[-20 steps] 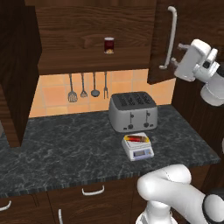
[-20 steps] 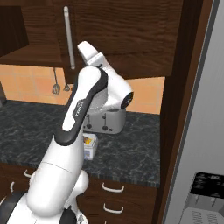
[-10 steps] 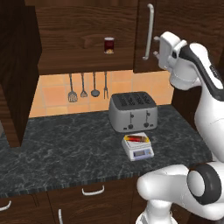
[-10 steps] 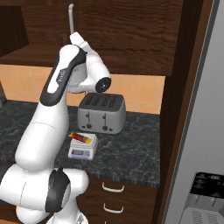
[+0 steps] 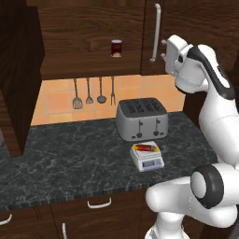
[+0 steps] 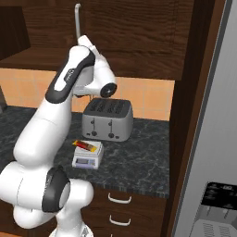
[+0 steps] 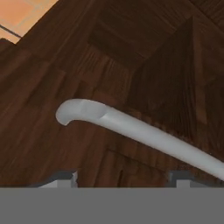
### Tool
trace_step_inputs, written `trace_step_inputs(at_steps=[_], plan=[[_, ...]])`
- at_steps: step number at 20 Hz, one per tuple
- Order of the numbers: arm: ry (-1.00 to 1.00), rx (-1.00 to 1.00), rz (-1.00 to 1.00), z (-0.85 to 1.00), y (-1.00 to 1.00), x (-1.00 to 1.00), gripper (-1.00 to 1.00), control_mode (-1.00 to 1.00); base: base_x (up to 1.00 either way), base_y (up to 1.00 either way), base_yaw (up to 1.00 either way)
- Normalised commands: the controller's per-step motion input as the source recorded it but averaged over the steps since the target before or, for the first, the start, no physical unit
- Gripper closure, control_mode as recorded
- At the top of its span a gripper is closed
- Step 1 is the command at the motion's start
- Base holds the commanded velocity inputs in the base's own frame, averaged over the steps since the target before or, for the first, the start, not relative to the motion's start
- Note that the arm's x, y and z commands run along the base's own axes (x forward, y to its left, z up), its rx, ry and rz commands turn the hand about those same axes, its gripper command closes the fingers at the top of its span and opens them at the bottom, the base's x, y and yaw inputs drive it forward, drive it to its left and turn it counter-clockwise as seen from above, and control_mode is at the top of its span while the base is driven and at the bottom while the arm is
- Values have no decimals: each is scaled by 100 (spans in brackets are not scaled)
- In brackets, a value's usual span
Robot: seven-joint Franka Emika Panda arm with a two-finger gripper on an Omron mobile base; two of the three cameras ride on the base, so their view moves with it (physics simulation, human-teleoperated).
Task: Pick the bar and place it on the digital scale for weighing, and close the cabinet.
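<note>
Black speckled stone makes up the surface (image 5: 70,158) nearest us, with low dark brown drawers carrying curved silver handles (image 5: 99,203) under its front edge. On it we see the small white square digital scale (image 5: 146,157), and the thin yellow and red snack bar (image 5: 146,148) lies flat on its pale plate. Just behind the scale stands the grey four-slot toaster (image 5: 141,119). Farther back, an orange tiled wall holds a row of hanging dark utensils (image 5: 92,92). Above that runs the large dark brown wooden wall cabinet (image 5: 88,37); its left door (image 5: 21,79) stands swung out towards us, and a short dark red jar (image 5: 116,47) sits on the open shelf. The right door carries a long vertical silver handle (image 5: 156,32). In the right base view a grey refrigerator (image 6: 213,139) fills the right side.

The white arm rises from the base, bends high and reaches up to the right door, the tool (image 5: 164,50) close beside the handle's lower end. In the hand view the handle (image 7: 144,133) crosses just ahead of the fingertips (image 7: 65,177). The tool looks spread, pinching nothing.
</note>
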Motion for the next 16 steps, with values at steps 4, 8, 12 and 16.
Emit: trace_step_inputs(at_steps=[4, 8, 12, 16], plan=[[0, 0, -1, 31, -2, -91, -100, -100, 0, 0, 0], [0, 0, 0, 34, -12, -100, -100, -100, 0, 0, 0], [11, -4, 0, 39, -19, -100, -100, -100, 0, 0, 0], [24, -14, 0, 46, -5, -90, -100, -100, 0, 0, 0]])
